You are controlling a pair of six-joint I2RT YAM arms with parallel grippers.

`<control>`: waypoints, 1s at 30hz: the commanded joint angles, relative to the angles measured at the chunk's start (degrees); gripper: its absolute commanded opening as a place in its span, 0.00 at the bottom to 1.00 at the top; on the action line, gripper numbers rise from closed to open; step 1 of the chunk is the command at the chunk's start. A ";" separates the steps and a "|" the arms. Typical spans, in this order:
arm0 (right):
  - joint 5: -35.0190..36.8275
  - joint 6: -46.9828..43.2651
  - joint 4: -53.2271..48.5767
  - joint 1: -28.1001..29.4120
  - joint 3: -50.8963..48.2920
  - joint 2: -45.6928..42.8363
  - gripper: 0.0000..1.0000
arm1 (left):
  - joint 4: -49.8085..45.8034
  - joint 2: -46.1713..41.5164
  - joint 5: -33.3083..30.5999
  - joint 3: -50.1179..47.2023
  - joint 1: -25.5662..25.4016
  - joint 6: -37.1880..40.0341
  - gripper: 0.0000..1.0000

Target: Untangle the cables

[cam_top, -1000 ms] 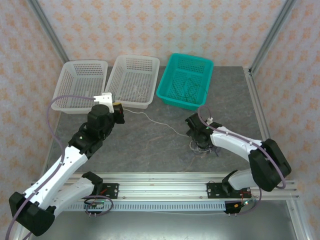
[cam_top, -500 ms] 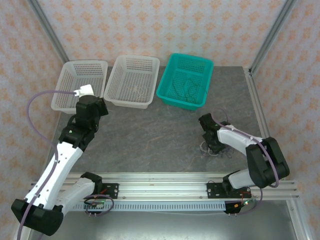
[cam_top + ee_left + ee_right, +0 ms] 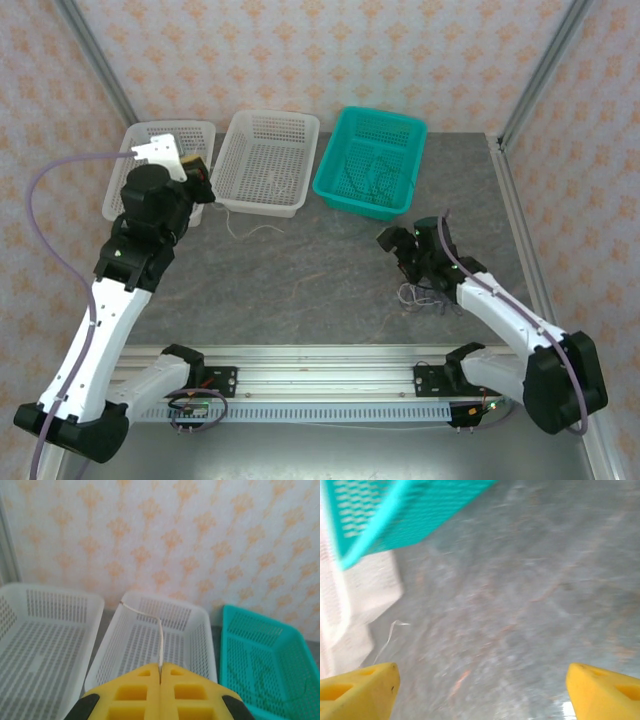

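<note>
Grey mottled tabletop (image 3: 300, 280), wispy cables (image 3: 425, 297) lying loose; peach patterned walls (image 3: 300, 50), three baskets (image 3: 260, 207).

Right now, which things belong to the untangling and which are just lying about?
Job: white cable pinched in left fingers; loose cable bundle near open right fingers; thin wires in teal basket; middle white basket.
Lying about: left white basket.
</note>
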 commanded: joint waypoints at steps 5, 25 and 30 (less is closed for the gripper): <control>-3.69 -3.85 3.07 0.55 1.68 -4.81 0.88 | 3.41 8.37 1.37 15.97 0.25 2.89 0.00; -1.20 -3.40 -1.69 0.59 -1.46 -8.57 0.89 | -3.16 46.37 0.21 54.50 1.13 7.55 0.00; -0.61 -3.67 -2.70 0.58 -1.38 -9.34 0.89 | -2.11 51.37 1.69 50.50 1.68 5.83 0.00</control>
